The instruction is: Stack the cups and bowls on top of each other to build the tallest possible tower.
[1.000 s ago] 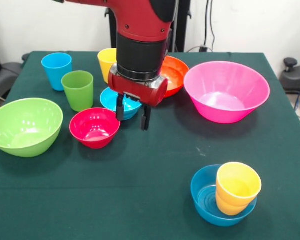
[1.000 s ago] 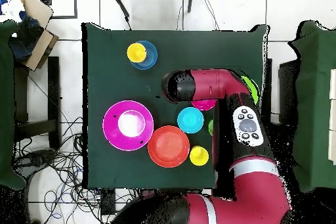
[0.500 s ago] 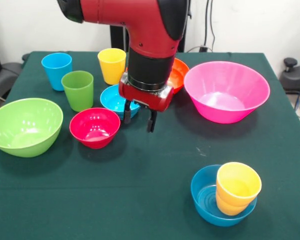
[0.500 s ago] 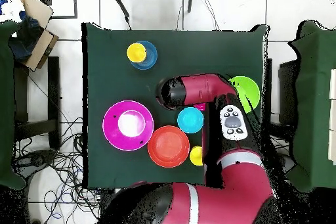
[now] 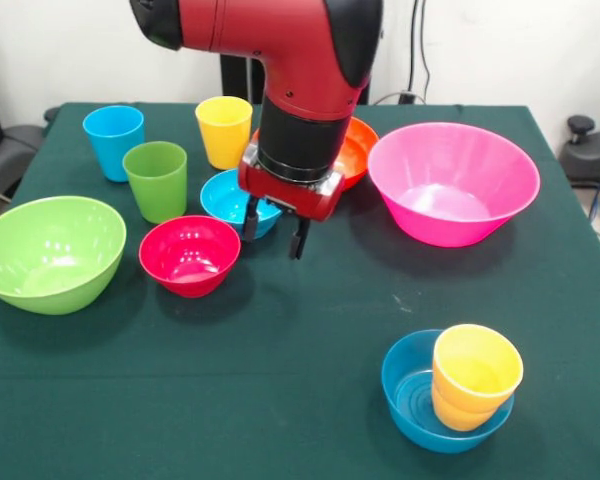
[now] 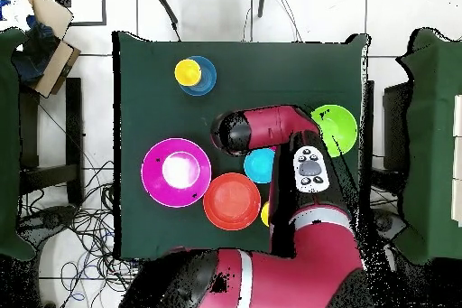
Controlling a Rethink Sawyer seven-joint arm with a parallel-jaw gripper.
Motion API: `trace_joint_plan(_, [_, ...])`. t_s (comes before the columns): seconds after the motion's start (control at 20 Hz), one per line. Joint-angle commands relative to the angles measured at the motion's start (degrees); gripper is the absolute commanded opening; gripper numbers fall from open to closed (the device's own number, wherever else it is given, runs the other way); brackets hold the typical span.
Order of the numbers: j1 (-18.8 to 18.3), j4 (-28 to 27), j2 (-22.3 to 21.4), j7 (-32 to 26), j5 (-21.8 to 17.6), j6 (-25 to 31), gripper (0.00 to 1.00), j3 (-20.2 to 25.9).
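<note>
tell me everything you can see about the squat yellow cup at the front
The squat yellow cup is glossy yellow-orange plastic with a stepped wall, wider at the rim. It is empty and sits inside a small blue bowl, tilted and leaning on the bowl's rim toward the pink bowl's side of the table. Only the blue bowl touches it; the gripper hangs well away.
</note>
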Motion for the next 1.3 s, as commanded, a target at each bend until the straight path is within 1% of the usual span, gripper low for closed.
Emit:
trace_joint_plan(0.05, [-0.3,0.1,-0.8,-4.2,-1.6,0.0,1.0,2.4])
trace_joint_plan(0.25, [-1.1,2.2,-3.8,-5.7,0.1,1.9,1.0,4.1])
trace_joint_plan(0.4, [-1.5,2.9,-4.7,-6.2,0.4,2.4,1.0,4.6])
trace_joint_plan(0.5, [-1.4,2.2,-4.0,-6.0,-0.2,2.1,1.0,4.3])
trace_joint_plan(0.75, [-2.1,0.6,-0.6,-5.9,-2.0,-1.1,1.0,4.1])
trace_joint_plan(0.9, [-1.9,0.0,0.7,-5.2,-2.6,-2.4,1.0,3.8])
trace_joint_plan(1.1, [-1.7,-1.7,3.6,-4.3,-3.8,-5.0,1.0,3.2])
trace_joint_plan(1.15, [-1.8,-2.8,5.0,-4.2,-4.2,-5.9,1.0,3.3])
trace_joint_plan(1.3, [-1.3,-4.5,7.0,-3.5,-4.9,-7.3,1.0,2.4])
